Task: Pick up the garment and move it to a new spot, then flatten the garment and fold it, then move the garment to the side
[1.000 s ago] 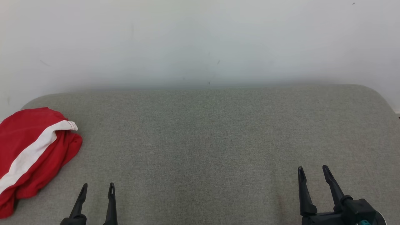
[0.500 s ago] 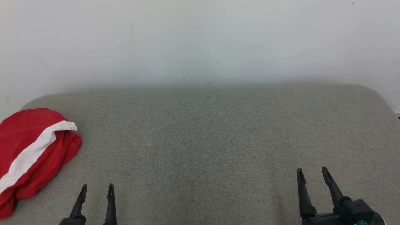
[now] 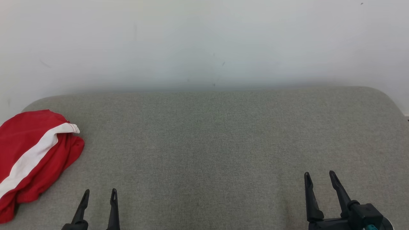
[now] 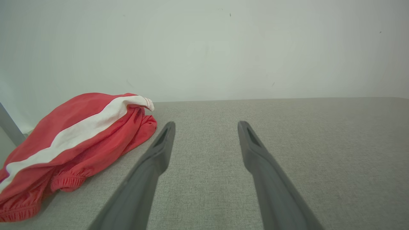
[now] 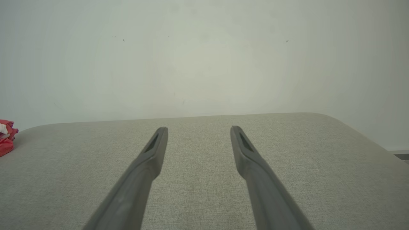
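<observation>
The garment (image 3: 35, 156) is a crumpled red piece with a white stripe, lying at the far left of the grey fabric surface (image 3: 211, 143). The left wrist view has the garment (image 4: 73, 143) just left of my own fingers, an elastic hem toward me. My left gripper (image 3: 99, 192) stands open near the front edge, right of the garment and apart from it, nothing between its fingers. My right gripper (image 3: 320, 175) is open too, far off at the lower right. A sliver of the garment (image 5: 5, 139) sits at the left edge of the right wrist view.
A plain pale wall (image 3: 204, 41) rises behind the grey surface. The surface has rounded far corners, and its right end drops off near a strip of floor (image 5: 401, 156).
</observation>
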Robot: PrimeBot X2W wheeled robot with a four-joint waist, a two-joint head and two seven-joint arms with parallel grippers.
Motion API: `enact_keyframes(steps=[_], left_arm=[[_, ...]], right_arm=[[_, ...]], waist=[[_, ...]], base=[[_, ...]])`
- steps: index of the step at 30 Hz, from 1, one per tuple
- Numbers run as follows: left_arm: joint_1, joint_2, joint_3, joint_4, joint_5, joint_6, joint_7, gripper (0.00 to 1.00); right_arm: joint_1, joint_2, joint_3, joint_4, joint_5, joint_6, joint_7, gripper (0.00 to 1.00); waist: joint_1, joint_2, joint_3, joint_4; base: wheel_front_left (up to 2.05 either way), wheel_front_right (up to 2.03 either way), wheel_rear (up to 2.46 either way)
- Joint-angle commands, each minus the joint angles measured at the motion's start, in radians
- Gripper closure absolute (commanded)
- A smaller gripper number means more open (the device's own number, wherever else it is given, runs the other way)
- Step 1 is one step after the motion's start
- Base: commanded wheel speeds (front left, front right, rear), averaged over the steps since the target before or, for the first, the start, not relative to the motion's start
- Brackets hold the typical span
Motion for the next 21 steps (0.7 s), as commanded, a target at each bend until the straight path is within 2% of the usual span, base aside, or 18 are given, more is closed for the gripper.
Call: enact_keyframes(steps=[1, 15, 21], left_arm=[[-0.002, -0.002, 0.003, 0.002, -0.004, -0.002, -0.004, 0.00], [0.000, 0.000, 0.008, 0.006, 0.000, -0.004, -0.004, 0.00], [-0.007, 0.001, 0.004, 0.015, 0.004, -0.004, -0.004, 0.00]], right_arm=[[-0.005, 0.001, 0.002, 0.002, 0.004, 0.003, -0.005, 0.00], [-0.003, 0.001, 0.004, 0.008, 0.009, 0.003, -0.005, 0.00], [0.004, 0.001, 0.003, 0.012, 0.013, 0.003, -0.005, 0.00]], waist=[[-0.0001, 0.0000, 0.000, 0.000], [-0.0001, 0.0000, 0.005, 0.003], [-0.0001, 0.0000, 0.003, 0.031]], base=[[0.00, 0.00, 0.00], [0.00, 0.00, 0.00], [0.00, 0.00, 0.00]])
